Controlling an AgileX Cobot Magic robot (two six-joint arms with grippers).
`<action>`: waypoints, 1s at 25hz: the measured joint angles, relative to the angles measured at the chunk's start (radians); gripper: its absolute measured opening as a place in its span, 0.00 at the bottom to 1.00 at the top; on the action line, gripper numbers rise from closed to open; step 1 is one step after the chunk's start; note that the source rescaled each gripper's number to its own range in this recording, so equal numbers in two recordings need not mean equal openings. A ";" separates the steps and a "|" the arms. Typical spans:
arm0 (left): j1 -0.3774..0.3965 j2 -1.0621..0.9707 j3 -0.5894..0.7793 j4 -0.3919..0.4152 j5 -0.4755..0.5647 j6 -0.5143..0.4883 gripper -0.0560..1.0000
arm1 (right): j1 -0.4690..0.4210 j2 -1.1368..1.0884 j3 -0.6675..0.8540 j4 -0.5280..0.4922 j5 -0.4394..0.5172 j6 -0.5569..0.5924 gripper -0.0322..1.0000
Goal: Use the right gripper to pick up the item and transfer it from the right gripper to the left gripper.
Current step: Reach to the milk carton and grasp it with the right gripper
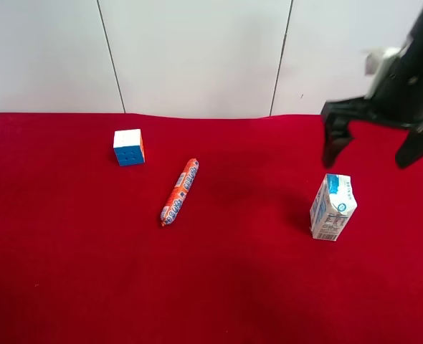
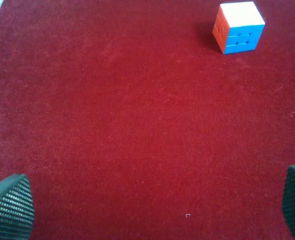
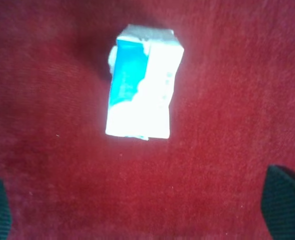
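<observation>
My R gripper hangs above the boxy gable-top carton, ribbed wedge fingers spread wide, not touching. Carton stands upright on fuzzy red cloth. L gripper spread too, empty, glossy puzzle cube ahead.

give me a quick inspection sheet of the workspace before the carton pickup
surface: red cloth, covers all that shows of the work area
job's things: drink carton upright, untouched, near the exterior view's right edge
clutter: puzzle cube and wrapped sausage, both well apart from the carton
grippers: right gripper open, above the carton, not touching it; left gripper open, empty, over bare cloth, cube in its view
cables: nothing seen
surroundings: white panelled wall behind the cloth
</observation>
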 joint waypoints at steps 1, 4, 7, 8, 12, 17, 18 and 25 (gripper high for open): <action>0.000 0.000 0.000 0.000 0.000 0.000 1.00 | 0.001 0.029 0.000 0.000 0.000 0.000 0.98; 0.000 0.000 0.000 0.000 0.000 0.000 1.00 | 0.001 0.097 0.000 -0.002 0.000 0.000 0.97; 0.000 0.000 0.000 0.000 0.000 0.000 1.00 | 0.001 0.145 0.000 -0.010 0.000 0.000 0.93; 0.000 0.000 0.000 0.000 0.000 0.000 1.00 | 0.001 0.158 0.000 -0.016 -0.001 0.000 0.92; 0.000 0.000 0.000 0.000 0.000 0.000 1.00 | 0.001 0.195 0.000 -0.028 -0.040 0.000 0.91; 0.000 0.000 0.000 0.000 0.000 0.000 1.00 | 0.001 0.224 0.001 -0.028 -0.105 -0.007 0.91; 0.000 0.000 0.000 0.000 0.000 0.000 1.00 | 0.001 0.232 0.001 -0.028 -0.111 -0.007 0.91; 0.000 0.000 0.000 0.000 0.000 0.000 1.00 | 0.001 0.274 0.003 -0.028 -0.128 -0.012 0.89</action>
